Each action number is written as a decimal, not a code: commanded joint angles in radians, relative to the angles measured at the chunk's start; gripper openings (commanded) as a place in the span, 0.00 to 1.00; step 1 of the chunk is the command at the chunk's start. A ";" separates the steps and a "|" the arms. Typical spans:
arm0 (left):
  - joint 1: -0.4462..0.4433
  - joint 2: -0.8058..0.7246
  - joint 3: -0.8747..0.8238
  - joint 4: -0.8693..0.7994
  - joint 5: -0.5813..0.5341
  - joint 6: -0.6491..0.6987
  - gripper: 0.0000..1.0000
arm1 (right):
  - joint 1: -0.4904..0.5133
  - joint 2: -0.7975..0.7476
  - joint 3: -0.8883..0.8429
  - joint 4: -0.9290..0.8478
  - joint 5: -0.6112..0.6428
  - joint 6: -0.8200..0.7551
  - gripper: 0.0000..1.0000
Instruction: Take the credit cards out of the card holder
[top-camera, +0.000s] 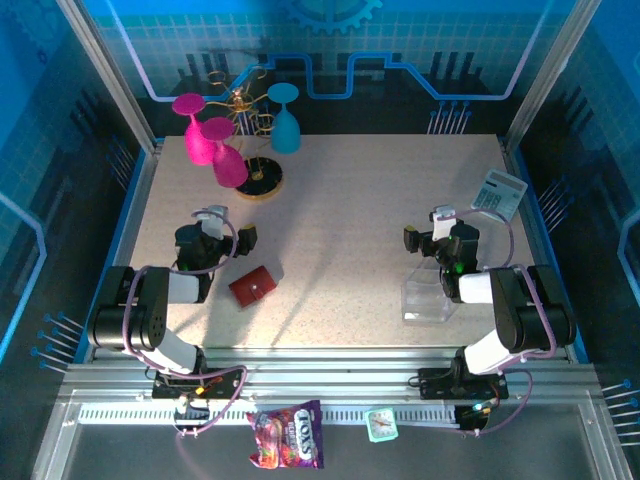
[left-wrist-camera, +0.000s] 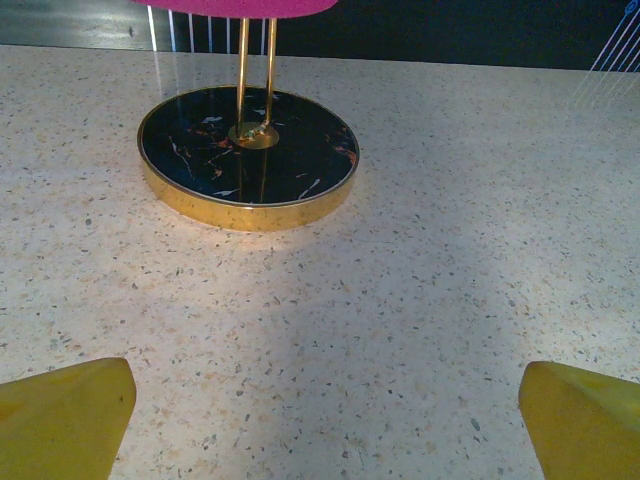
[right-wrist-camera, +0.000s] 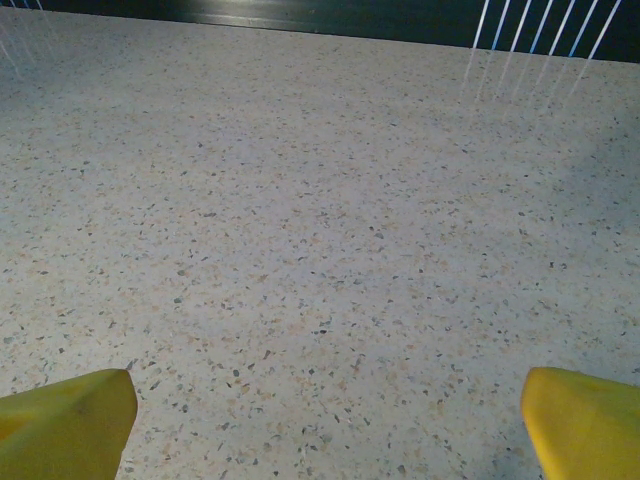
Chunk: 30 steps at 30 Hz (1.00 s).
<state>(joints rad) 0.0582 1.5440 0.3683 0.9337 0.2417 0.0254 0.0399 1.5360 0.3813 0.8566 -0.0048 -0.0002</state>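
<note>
Surrounding card holder (top-camera: 253, 287): open tabletop (top-camera: 350, 220)

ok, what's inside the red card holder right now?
The card holder lies closed on the table, red outer face up. Its inside is covered by that outer face, so whatever it holds cannot be seen.

Calculator (top-camera: 499, 193), clear box (top-camera: 426, 301), goblet stand (top-camera: 260, 181)

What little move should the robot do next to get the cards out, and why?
Probably turn the left gripper toward the card holder and lower it there. The red holder lies shut on the table, close to that arm, with nothing touching it. The gripper is open and empty, and it points at the glass stand's round base instead.
</note>
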 joint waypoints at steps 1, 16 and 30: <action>0.011 0.010 -0.009 0.042 0.030 0.002 0.99 | 0.008 0.004 0.020 0.025 0.011 -0.011 1.00; 0.011 0.010 -0.008 0.041 0.030 0.002 0.99 | 0.008 0.004 0.021 0.025 0.010 -0.011 1.00; 0.011 0.012 -0.008 0.039 0.020 0.001 0.99 | 0.007 0.004 0.021 0.025 0.008 -0.010 1.00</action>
<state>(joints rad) 0.0582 1.5440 0.3683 0.9337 0.2413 0.0254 0.0399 1.5360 0.3813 0.8566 -0.0048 -0.0002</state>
